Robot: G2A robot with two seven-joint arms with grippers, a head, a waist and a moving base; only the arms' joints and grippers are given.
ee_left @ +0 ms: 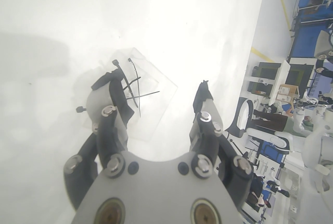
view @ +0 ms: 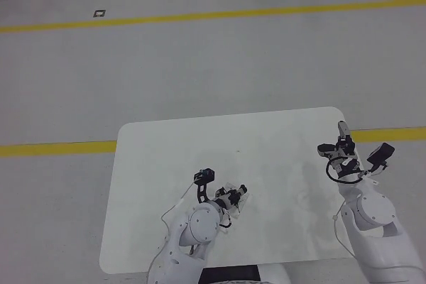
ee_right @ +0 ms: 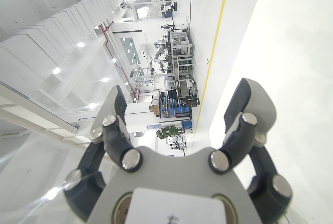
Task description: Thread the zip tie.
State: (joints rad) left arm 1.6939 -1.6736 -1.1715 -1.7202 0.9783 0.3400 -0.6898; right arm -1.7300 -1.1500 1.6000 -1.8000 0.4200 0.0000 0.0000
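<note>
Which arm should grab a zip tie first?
Left, likely. The left gripper is open right at the zip ties in the clear tray. The right gripper is open too, but sits at the edge of the table, aimed out into the room.

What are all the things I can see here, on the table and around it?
table: one, white, rounded corners, in front of the robot.
clear plastic container: one, see-through, on the table towards its near edge, below the left gripper.
zip ties: at least three, black, lying crossed in the clear plastic container.
floor lines: two, yellow, on the grey floor; one far beyond the table, one running behind it.
floor marker: one, small and dark, beside the far line.
left gripper: one, grey with black pads, open, over the container.
right gripper: one, grey with black pads, open and empty, by the table's far right corner.
</note>
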